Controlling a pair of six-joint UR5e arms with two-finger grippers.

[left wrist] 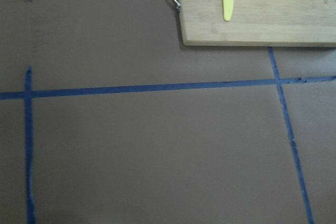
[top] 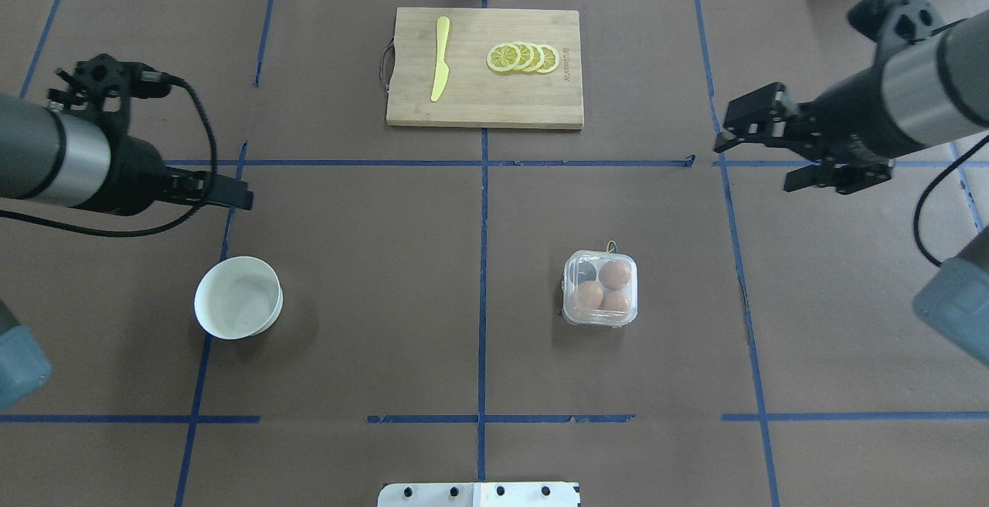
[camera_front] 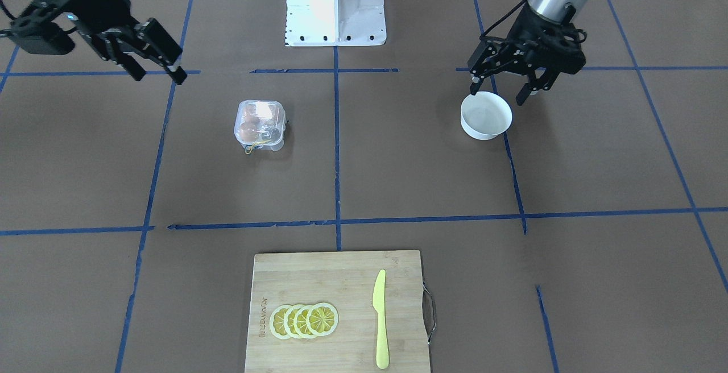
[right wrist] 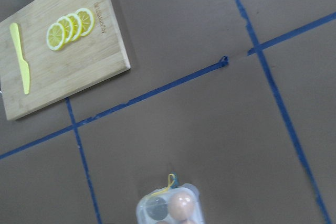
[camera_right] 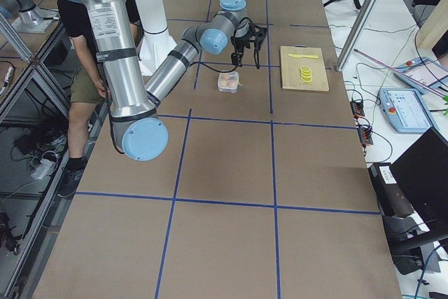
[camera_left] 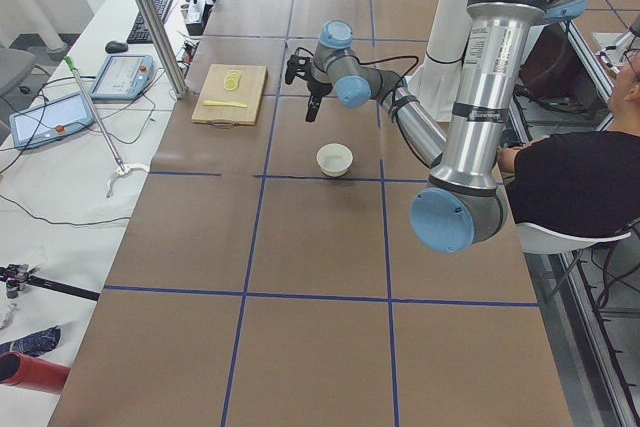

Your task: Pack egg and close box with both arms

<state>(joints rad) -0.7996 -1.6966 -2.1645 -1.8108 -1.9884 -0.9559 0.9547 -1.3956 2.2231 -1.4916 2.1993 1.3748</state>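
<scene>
1. The right gripper (top: 756, 165) hangs released, jaws spread and empty. The left gripper (camera_front: 496, 92) is likewise spread and empty, raised near the white bowl (top: 238, 307).
2. Seen from overhead, the box (top: 600, 288) sits on the table (top: 386, 298) at about 7 o'clock from the right gripper and 4 o'clock from the left gripper. The right one is clearly nearer.
3. The box is nearly square, with no long axis to favour. Its lid looks down.
4. Count: one box holding three eggs (top: 615, 274), with the fourth cup empty, and one bowl with nothing in it.
</scene>
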